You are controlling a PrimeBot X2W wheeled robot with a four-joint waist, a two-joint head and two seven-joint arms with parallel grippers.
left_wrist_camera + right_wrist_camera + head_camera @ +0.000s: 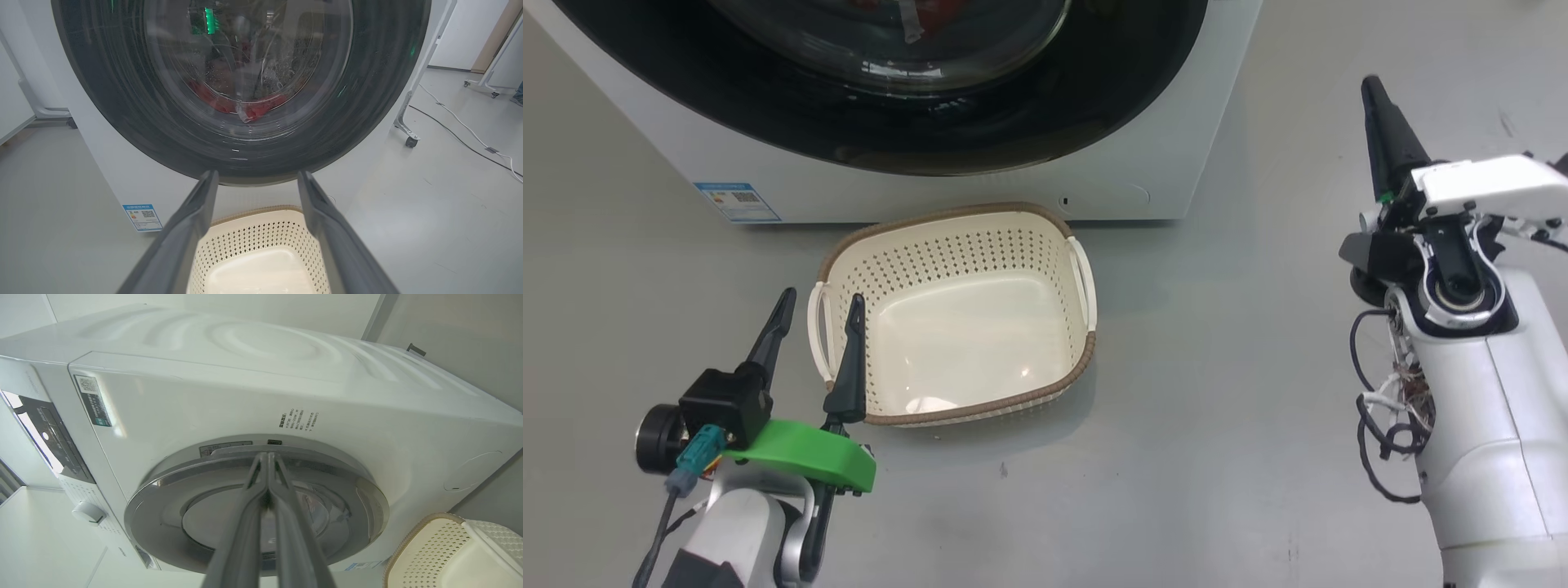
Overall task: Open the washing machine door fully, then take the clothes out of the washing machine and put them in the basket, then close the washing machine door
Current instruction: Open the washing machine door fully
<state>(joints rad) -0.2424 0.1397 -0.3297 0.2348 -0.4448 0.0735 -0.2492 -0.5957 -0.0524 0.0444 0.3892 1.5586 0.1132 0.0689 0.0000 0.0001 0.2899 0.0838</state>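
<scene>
The white washing machine (1160,163) fills the top of the head view. Its door (768,106), with a glossy black rim and a glass bowl, stands slightly ajar. Red clothes (261,108) show behind the glass in the left wrist view. The cream basket (947,214) stands empty on the floor just before the machine. My left gripper (821,300) is open and holds nothing, its fingers over the basket's left handle. My right gripper (1372,86) is shut, raised at the right and pointing at the machine. In the right wrist view its tips (267,455) aim at the door's rim (171,486).
Low on the machine's front is a blue label (737,202). A control panel (49,433) and a knob (88,512) are on the machine's upper front. A wheeled stand (408,134) and floor cables (461,134) lie to the right of the machine. Grey floor surrounds the basket.
</scene>
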